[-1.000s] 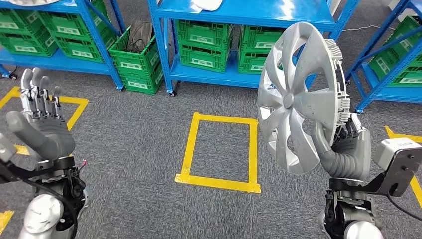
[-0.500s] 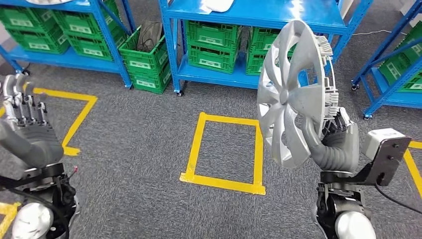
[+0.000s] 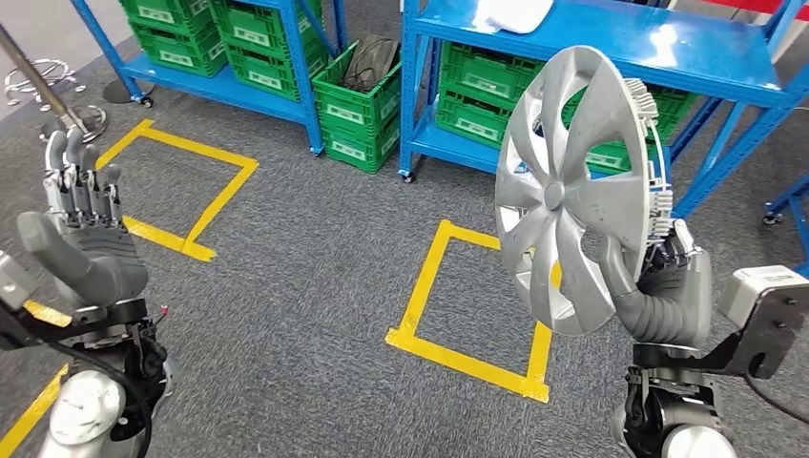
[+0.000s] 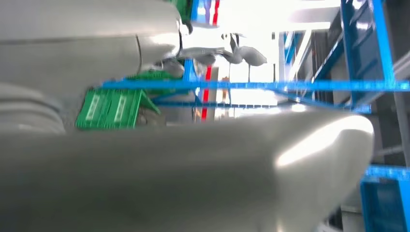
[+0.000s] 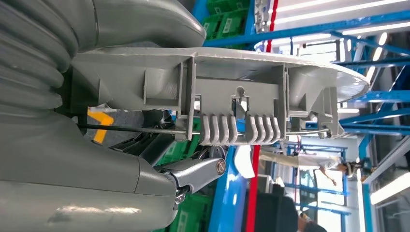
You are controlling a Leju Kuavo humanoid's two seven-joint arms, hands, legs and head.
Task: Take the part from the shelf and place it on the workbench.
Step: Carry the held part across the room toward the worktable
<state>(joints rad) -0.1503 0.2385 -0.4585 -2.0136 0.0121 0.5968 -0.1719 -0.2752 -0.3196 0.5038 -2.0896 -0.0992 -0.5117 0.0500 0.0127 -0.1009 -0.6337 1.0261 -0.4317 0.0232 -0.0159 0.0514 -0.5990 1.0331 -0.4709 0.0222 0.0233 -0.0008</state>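
Note:
A silver wheel cover with curved spokes is held upright in the air in front of my right side, face toward me. My right hand grips it at the lower rim, thumb across the front face and fingers behind. In the right wrist view the wheel cover's rim and clips lie between the thumb and fingers of my right hand. My left hand is raised at the left, palm toward me, fingers straight and apart, holding nothing. In the left wrist view the left hand's thumb is close and blurred.
Blue racks with green crates stand ahead across the grey carpet. Yellow tape squares mark the floor, one in the middle and one at the left. A white object lies on the blue shelf top.
The whole picture has shifted: the camera has turned, so the racks and tape squares now sit further right and at an angle. The wheel cover stays in my right hand.

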